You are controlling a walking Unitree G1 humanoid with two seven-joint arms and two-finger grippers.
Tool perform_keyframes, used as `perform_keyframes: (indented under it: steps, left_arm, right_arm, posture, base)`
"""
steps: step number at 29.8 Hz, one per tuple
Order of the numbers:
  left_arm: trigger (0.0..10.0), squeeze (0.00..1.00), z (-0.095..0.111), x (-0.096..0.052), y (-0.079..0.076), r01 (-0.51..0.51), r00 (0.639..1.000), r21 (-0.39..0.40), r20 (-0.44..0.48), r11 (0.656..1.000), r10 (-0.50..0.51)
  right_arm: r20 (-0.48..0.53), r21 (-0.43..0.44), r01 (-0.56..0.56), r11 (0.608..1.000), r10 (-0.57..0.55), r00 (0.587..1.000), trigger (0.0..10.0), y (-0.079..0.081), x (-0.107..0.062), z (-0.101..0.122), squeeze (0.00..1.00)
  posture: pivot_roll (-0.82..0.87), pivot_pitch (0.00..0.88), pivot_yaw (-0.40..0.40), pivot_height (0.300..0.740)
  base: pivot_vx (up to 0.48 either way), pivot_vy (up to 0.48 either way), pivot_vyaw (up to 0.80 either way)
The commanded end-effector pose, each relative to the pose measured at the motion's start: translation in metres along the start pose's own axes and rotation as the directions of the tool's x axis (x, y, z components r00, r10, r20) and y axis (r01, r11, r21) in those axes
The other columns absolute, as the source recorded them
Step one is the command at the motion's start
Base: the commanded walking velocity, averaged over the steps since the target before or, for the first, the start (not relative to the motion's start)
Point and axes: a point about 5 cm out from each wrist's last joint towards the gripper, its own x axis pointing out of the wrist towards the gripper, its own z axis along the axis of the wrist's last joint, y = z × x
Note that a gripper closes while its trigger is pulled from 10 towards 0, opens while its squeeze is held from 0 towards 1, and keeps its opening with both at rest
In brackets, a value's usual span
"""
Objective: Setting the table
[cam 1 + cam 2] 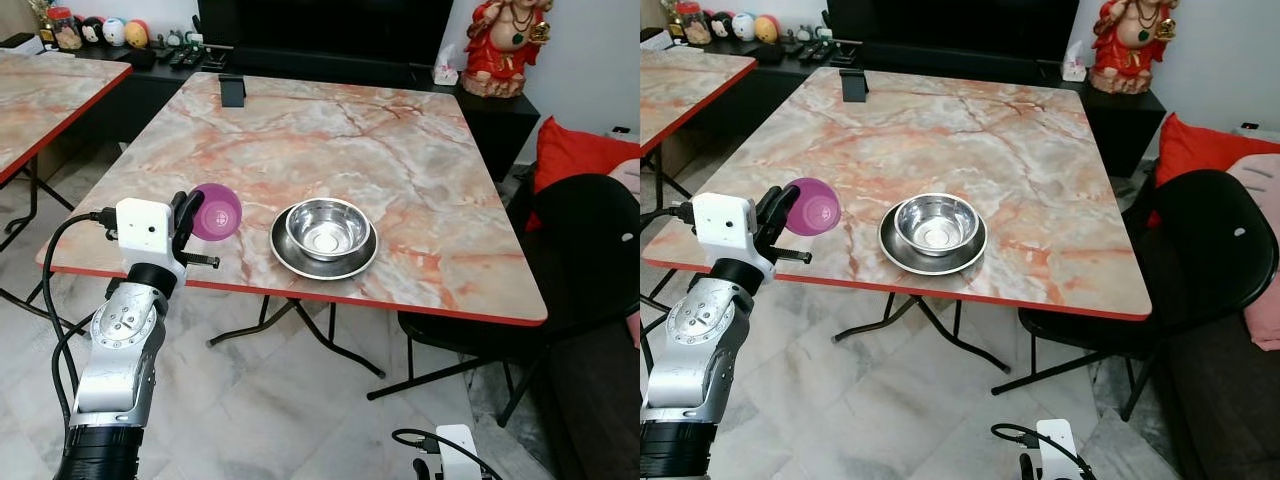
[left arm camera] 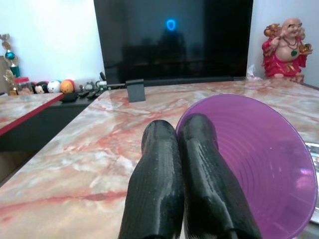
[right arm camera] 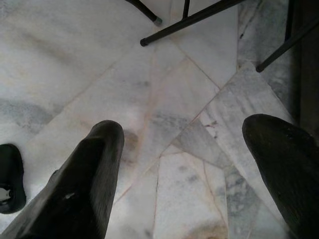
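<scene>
Head view, cup: purple cup (image 1: 216, 211) lying sideways in the left gripper (image 1: 190, 222), over the marble table (image 1: 400, 160) near its red front edge.
Head view, room: bare tabletop beyond the cup; steel bowl (image 1: 327, 227) on a steel plate (image 1: 290, 258) just beside it.
Left wrist view: fingers (image 2: 154, 184) clamped on the cup's rim; black stand (image 2: 135, 90) far off.
Right wrist view: right gripper (image 3: 189, 164) spread wide above the floor (image 3: 75, 64).

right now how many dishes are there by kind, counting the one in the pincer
purple cup, held in the left pincer: 1
steel bowl: 1
steel plate under the bowl: 1
total: 3
</scene>
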Motion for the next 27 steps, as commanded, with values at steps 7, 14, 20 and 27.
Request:
perform_keyframes:
  steps: [7, 14, 20, 27]
  left_arm:
    - [10.0, 0.00, 0.0067, 0.0042, -0.0050, 0.023, 0.999, -0.009, 0.024, 1.000, -0.023]
    - [10.0, 0.00, 0.0080, 0.0046, -0.0047, 0.015, 0.999, -0.025, 0.030, 1.000, -0.014]
    - [10.0, 0.00, 0.0086, 0.0056, -0.0033, 0.008, 1.000, -0.022, 0.029, 1.000, -0.008]
    - [10.0, 0.00, 0.0108, 0.0069, -0.0041, 0.013, 0.999, -0.020, 0.035, 1.000, -0.012]
  right_arm:
    - [-0.018, 0.015, 0.012, 1.000, -0.011, 1.000, 10.0, -0.0031, -0.0004, -0.0033, 0.00]
    - [-0.001, 0.012, 0.009, 1.000, -0.009, 1.000, 10.0, -0.0035, -0.0003, -0.0013, 0.00]
    - [0.003, 0.015, 0.010, 1.000, -0.010, 1.000, 10.0, -0.0032, -0.0005, -0.0014, 0.00]
    - [-0.010, 0.023, 0.013, 1.000, -0.013, 1.000, 10.0, -0.0031, -0.0005, -0.0028, 0.00]
  posture:
    - [-0.01, 0.000, -0.079, 0.740]
    - [-0.01, 0.000, -0.081, 0.740]
    - [-0.01, 0.000, -0.079, 0.740]
    - [-0.01, 0.000, -0.077, 0.740]
  base:
    - [0.000, 0.000, -0.73]
    - [0.000, 0.000, -0.20]
    - [0.000, 0.000, 0.00]
    - [0.000, 0.000, 0.00]
